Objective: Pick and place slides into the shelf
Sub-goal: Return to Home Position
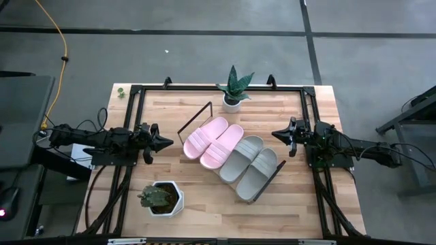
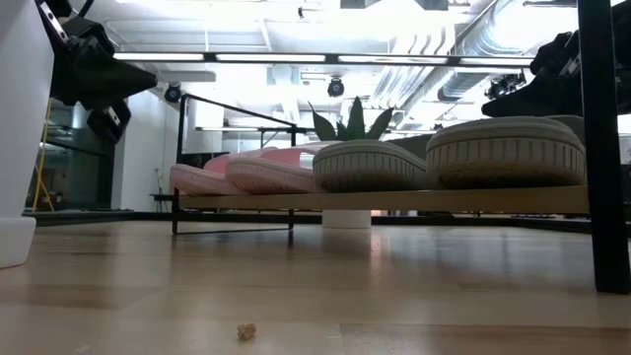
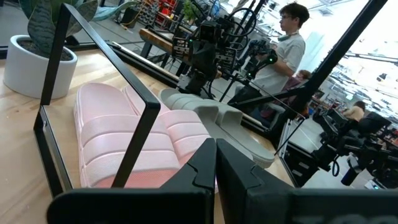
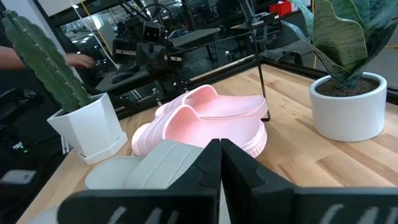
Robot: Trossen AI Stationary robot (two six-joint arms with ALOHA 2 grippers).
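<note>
Two pale pink slides (image 1: 212, 140) and two light grey slides (image 1: 250, 165) lie side by side, soles down, on the light-wood shelf (image 1: 197, 161), which sits diagonally on the table between black wire end frames (image 1: 195, 116). In the low view the slides (image 2: 375, 163) rest in a row on the board (image 2: 394, 200). My left gripper (image 1: 168, 142) hovers shut to the left of the pink pair, holding nothing; its wrist view shows the pink slides (image 3: 124, 140) behind the wire frame. My right gripper (image 1: 275, 134) hovers shut to the right of the grey pair, also holding nothing.
A white pot with a spiky green plant (image 1: 234, 90) stands at the far edge. A white hexagonal pot with a cactus (image 1: 161, 198) stands near the left front. A black frame (image 1: 136, 89) borders the tabletop. A person (image 3: 283, 50) stands beyond the table.
</note>
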